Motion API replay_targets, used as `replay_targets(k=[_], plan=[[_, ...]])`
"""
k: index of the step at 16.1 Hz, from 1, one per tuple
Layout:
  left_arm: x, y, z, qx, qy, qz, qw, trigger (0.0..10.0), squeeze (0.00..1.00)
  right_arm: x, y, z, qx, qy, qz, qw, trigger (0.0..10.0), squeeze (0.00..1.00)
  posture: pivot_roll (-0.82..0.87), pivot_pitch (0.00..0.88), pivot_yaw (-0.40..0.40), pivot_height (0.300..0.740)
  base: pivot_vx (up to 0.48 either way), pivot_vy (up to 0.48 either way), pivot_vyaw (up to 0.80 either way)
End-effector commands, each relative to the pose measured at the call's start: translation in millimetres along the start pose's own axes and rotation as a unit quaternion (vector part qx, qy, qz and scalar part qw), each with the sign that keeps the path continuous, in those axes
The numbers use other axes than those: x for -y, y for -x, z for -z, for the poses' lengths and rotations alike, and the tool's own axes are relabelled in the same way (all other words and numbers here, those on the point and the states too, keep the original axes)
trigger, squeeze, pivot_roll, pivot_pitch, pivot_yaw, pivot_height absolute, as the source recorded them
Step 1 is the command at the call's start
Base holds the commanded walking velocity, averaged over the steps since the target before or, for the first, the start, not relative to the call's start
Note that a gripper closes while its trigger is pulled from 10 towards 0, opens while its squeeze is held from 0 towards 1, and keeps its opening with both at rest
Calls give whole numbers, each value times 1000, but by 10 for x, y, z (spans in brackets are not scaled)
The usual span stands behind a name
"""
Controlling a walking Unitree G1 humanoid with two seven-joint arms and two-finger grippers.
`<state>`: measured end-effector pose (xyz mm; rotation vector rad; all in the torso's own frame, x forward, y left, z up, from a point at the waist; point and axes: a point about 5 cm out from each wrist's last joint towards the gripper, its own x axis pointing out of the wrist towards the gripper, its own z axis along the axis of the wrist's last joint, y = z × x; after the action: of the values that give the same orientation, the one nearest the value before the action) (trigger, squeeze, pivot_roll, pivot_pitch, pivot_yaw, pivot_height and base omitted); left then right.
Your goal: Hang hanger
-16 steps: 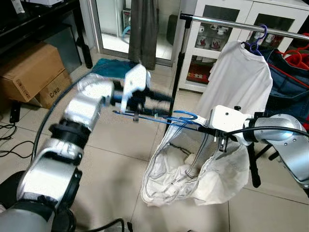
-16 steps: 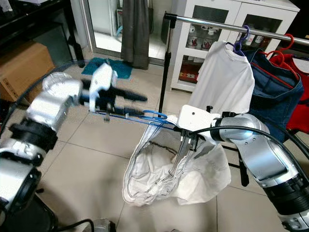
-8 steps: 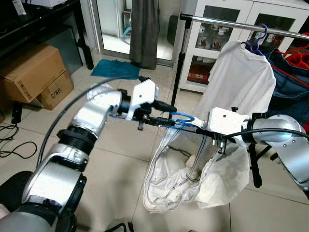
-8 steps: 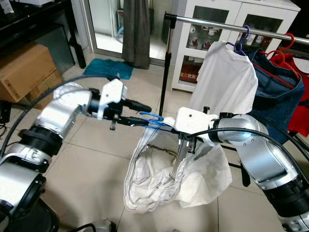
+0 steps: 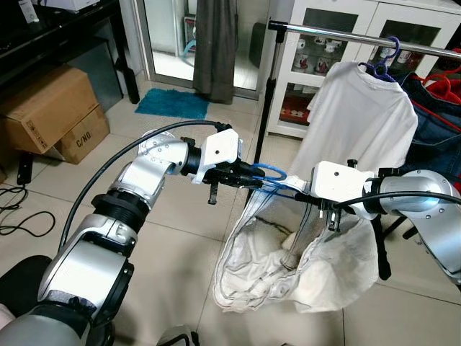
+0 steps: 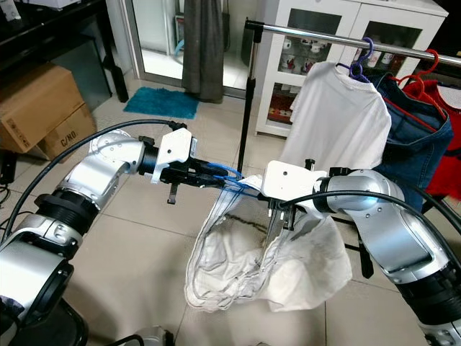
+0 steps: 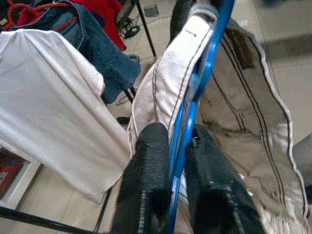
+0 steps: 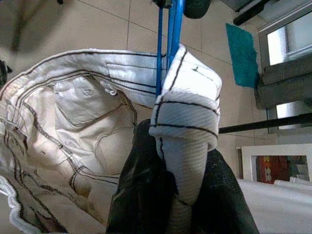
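Left eye view: blue hanger (image 5: 268, 175) carrying white garment (image 5: 288, 263) lies level between left tool (image 5: 248, 176) and right tool (image 5: 301, 194), both clenched on it. Clothes rail (image 5: 360, 36) stands above and beyond; right arm judged nearer.

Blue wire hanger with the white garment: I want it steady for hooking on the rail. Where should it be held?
Grip the blue wire hanger near its hook end, from the robot's left, as the left gripper does. The right gripper pinches the white garment over the wire, so the hook probably stays free for the metal clothes rail.
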<state>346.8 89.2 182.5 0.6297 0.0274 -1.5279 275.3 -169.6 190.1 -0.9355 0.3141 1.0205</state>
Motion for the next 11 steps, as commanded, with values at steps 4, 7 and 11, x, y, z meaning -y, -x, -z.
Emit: replay_targets(k=[4,7,11], plan=[[0,-30,41,-36,-27,-3,999,0,0,72,90,-144,18,31,6,999,0,0,-49,0,-15,740,0,0,0],[13,-46,64,-42,-30,-6,999,0,0,84,91,-151,19,33,6,999,0,0,-49,0,-18,740,0,0,0],[15,-94,124,-17,1,-65,998,0,0,108,95,-189,28,31,10,999,0,0,-48,0,-17,740,0,0,0]])
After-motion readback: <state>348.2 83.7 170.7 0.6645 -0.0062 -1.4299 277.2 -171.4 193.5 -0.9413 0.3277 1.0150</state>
